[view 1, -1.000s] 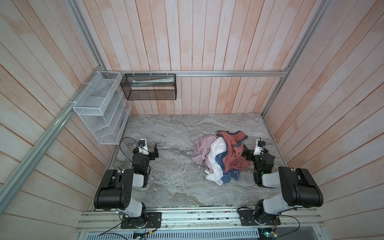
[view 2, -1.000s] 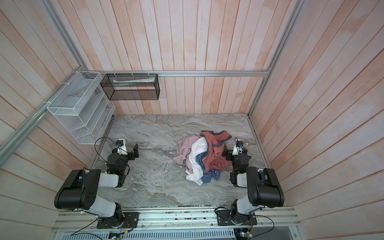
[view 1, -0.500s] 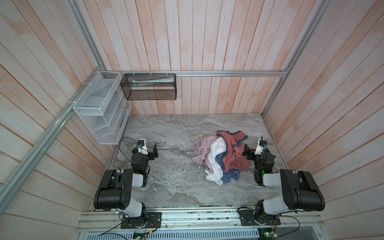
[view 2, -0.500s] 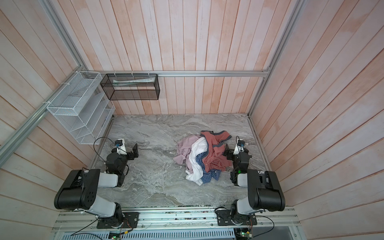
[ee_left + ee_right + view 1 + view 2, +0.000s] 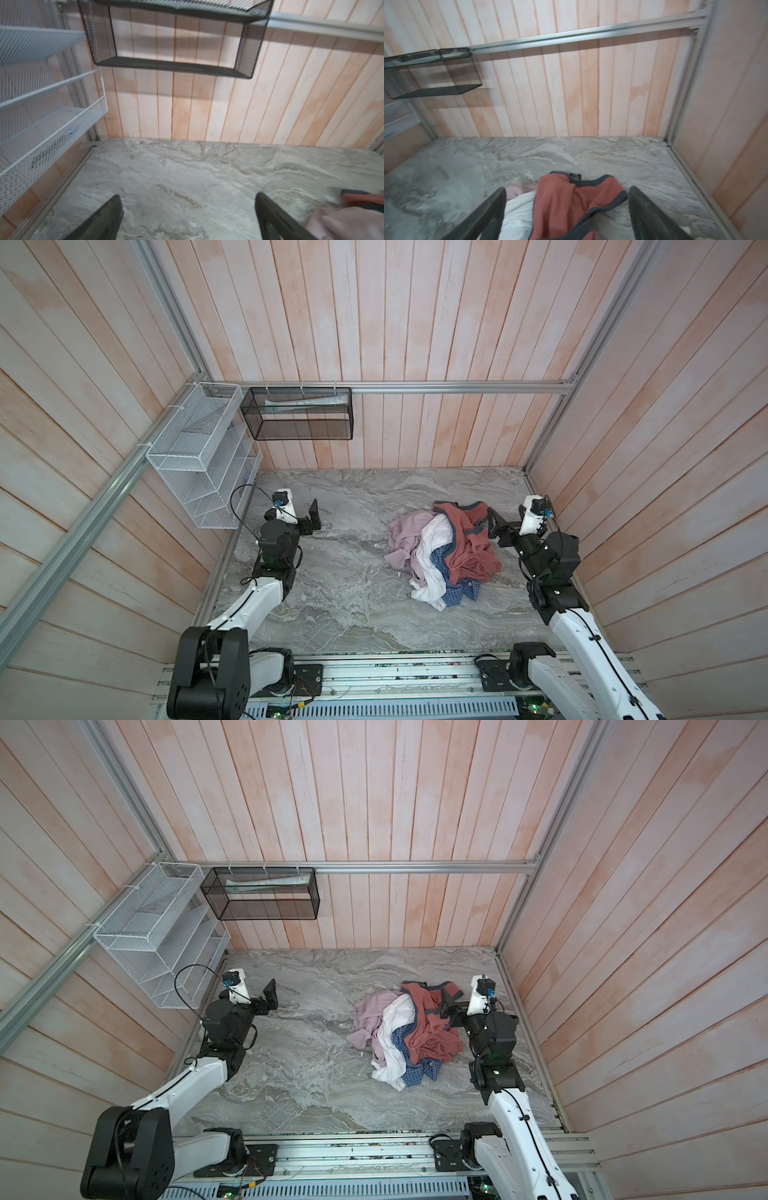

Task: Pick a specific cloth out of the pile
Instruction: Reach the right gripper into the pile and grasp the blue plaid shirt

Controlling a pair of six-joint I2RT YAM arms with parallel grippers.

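Observation:
The pile [image 5: 440, 551] [image 5: 403, 1036] lies right of the table's middle. On top is a rust-red garment with grey trim [image 5: 469, 543] [image 5: 566, 199], with a white one [image 5: 432, 556] and a pale pink one [image 5: 405, 531] to its left. The cloth [image 5: 461, 591] [image 5: 419, 1073], blue-checked, shows only at the pile's near edge, mostly buried. My right gripper [image 5: 493, 526] [image 5: 446, 1007] [image 5: 567, 188] is open at the pile's right side, its jaws straddling the rust-red garment's trimmed edge and gripping nothing. Far left of the pile, my left gripper [image 5: 313, 517] [image 5: 271, 997] [image 5: 187, 196] is open over bare marble.
A white wire rack [image 5: 199, 464] hangs on the left wall close to my left arm. A black mesh basket [image 5: 299, 414] hangs on the back wall. Wooden walls close in the marble tabletop [image 5: 353, 605] on three sides; the right wall runs just behind my right arm.
Both arms have unfolded from their low rest poses and reached forward. My right gripper has come up to the pile's right side, its jaws a little narrower but still open.

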